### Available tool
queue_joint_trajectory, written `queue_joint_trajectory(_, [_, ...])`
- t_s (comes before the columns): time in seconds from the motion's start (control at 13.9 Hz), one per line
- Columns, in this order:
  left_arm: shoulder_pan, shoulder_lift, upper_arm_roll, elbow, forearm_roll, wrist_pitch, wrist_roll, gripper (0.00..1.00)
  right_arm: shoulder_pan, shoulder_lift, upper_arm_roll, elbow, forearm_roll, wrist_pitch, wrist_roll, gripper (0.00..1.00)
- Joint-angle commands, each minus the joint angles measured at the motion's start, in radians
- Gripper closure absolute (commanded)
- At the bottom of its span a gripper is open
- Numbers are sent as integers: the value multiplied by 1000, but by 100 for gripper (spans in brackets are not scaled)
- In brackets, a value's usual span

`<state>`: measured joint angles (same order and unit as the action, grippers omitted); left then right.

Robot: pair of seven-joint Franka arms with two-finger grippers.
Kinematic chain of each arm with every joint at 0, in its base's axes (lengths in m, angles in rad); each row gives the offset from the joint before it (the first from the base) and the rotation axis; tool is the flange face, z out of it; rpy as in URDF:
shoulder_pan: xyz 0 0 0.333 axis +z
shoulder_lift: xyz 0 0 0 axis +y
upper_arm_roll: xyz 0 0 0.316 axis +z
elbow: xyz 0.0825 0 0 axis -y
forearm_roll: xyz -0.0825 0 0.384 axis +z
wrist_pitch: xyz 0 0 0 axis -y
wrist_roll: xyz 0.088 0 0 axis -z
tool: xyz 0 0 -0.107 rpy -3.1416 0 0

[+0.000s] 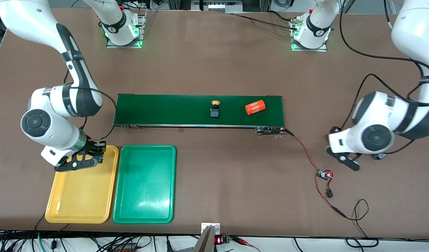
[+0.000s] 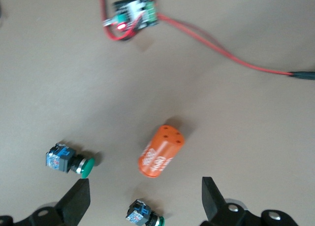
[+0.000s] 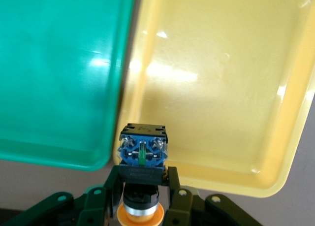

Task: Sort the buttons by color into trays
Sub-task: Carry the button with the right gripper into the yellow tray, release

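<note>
My right gripper is shut on a yellow-capped button and holds it over the yellow tray at its edge nearest the belt; the wrist view shows that tray below the button. The green tray lies beside it, bare. A second yellow-capped button lies on the conveyor belt. My left gripper is open over the table at the left arm's end, above two green-capped buttons. In the front view that gripper hides one of them.
An orange cylinder with white print lies on the belt, toward the left arm's end. Another orange cylinder lies beside the green buttons. A small circuit board with red wires sits on the table near the left gripper.
</note>
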<state>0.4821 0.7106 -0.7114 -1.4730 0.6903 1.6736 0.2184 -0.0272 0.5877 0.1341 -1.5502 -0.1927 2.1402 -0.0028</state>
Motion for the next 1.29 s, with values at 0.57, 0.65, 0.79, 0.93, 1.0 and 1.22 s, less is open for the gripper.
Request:
queue_joint_trajectory(0.57, [141, 58, 202, 120, -176, 165, -261, 0, -85, 139, -13, 39, -8, 150, -106, 23])
queue_joint_trajectory(0.65, [151, 76, 202, 122, -181, 190, -307, 0, -85, 141, -13, 39, -7, 150, -106, 15])
queue_joint_trajectory(0.79, [184, 105, 202, 125, -219, 242, -373, 0, -85, 138, -13, 39, 7, 148, -98, 5])
queue_joint_trajectory(0.93, [181, 115, 204, 123, -241, 297, -384, 0, -80, 120, -4, 27, 12, 104, -91, 0])
queue_joint_trajectory(1.0, [182, 124, 204, 125, -239, 317, -384, 0, -71, 101, -1, 29, 34, 27, -48, 0])
queue_joint_trajectory(1.22, [181, 148, 227, 128, -242, 371, -396, 0, -34, 29, 35, 29, 84, -112, 87, 0])
